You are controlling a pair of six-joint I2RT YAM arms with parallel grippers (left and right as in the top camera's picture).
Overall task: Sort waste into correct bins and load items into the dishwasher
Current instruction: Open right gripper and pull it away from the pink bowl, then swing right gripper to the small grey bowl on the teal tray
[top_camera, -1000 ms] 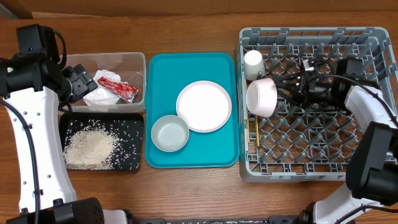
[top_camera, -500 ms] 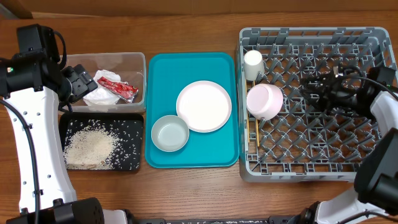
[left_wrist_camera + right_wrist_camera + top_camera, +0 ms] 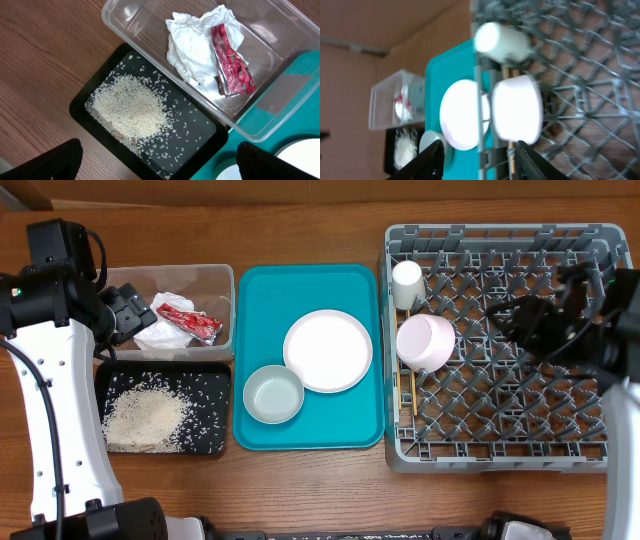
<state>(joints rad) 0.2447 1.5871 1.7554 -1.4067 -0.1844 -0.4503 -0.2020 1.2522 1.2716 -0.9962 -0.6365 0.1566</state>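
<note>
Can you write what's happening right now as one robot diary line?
right hand: open, empty, over grey rack | pink bowl: in rack | left hand: open, above black tray | teal tray: white plate, pale bowl

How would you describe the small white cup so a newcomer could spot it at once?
Find the big grey dish rack right of the teal tray. The cup sits in its far left corner, smaller and whiter than the pink bowl just nearer.
</note>
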